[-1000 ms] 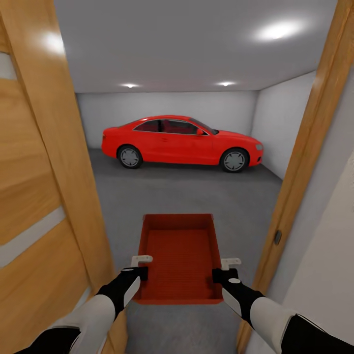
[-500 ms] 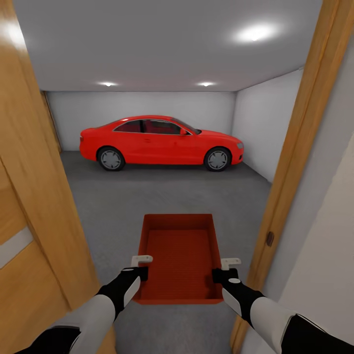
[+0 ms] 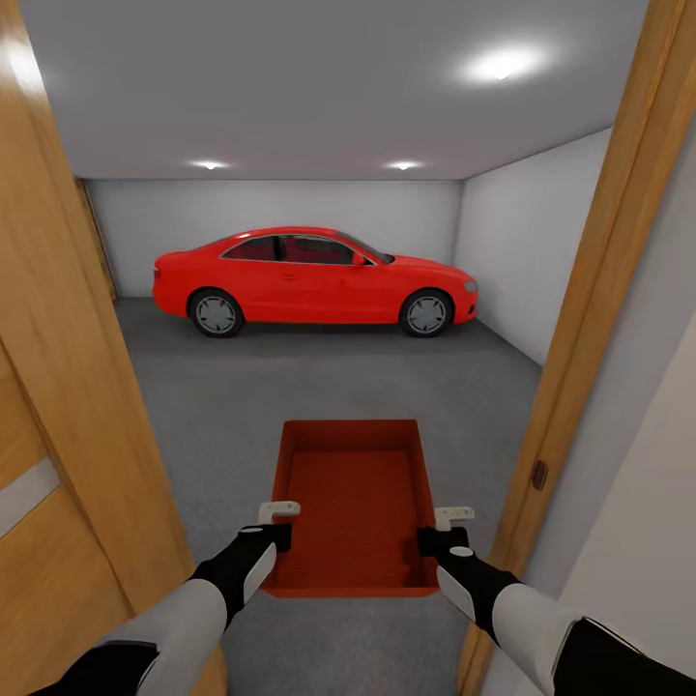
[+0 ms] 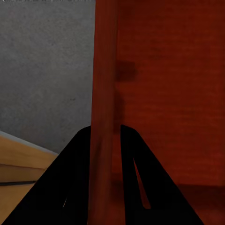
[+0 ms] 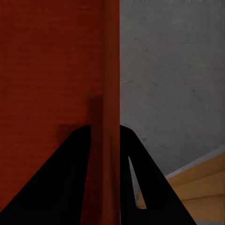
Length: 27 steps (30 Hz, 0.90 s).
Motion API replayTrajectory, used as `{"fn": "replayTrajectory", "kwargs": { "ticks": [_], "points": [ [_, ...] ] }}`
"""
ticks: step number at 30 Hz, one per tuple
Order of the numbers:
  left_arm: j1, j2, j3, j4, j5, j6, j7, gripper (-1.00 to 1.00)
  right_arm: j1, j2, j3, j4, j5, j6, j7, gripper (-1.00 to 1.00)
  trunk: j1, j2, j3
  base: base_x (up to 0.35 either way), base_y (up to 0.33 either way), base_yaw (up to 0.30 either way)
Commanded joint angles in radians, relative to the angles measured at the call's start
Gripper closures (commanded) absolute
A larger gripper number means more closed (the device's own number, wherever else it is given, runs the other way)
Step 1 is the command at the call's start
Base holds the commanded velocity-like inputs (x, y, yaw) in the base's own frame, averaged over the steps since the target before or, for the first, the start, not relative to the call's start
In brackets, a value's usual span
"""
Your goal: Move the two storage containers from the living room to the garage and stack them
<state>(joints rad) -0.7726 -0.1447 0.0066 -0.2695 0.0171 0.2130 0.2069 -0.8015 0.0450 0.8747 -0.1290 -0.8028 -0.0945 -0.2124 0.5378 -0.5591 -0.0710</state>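
Left gripper: pinched on the left wall of the storage container, near its close corner; in the left wrist view its two dark fingers straddle the thin red wall, one outside, one inside.
Right gripper: clamped the same way on the bin's right wall, near the close corner; in the right wrist view one finger lies over the ribbed inside and the other over the outer side.
Arms: both reach forward from the lower corners of the head view, black at the wrists, white above.
Storage container: orange-red, open-topped, ribbed inside, held level between the two grippers with its long side pointing ahead; it appears empty, though the near inner corners are partly hidden by the fingers.
Container's place: carried in the air at the doorway, above the floor of the garage.
Floor: dark grey, speckled concrete, also seen past the bin's wall in both wrist views.
Doorway: wooden door frame on the right, with a small dark fitting partway down; a wooden door with pale strips stands open on the left.
Garage: grey-white walls and ceiling with spot lights.
Car: red coupe parked sideways against the far wall, well apart from the bin.
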Motion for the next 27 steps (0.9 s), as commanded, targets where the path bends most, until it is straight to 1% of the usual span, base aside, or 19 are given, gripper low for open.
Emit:
{"fn": "replayTrajectory", "kwargs": {
  "ticks": [1, 27],
  "points": [
    [-0.001, 0.039, -0.005, -0.004, -0.017, 0.008, 0.008, 1.00, -0.001, -0.007, -0.003, 0.040, -0.012, -0.004, -0.005, 1.00, 0.000, -0.002, -0.002, 0.000, 0.000, 0.000],
    [-0.001, 0.036, -0.008, -0.007, -0.017, 0.009, 0.008, 1.00, -0.001, -0.007, -0.003, 0.040, -0.013, -0.004, -0.005, 1.00, 0.000, -0.002, -0.002, 0.005, 0.000, 0.000]
  ]
}}
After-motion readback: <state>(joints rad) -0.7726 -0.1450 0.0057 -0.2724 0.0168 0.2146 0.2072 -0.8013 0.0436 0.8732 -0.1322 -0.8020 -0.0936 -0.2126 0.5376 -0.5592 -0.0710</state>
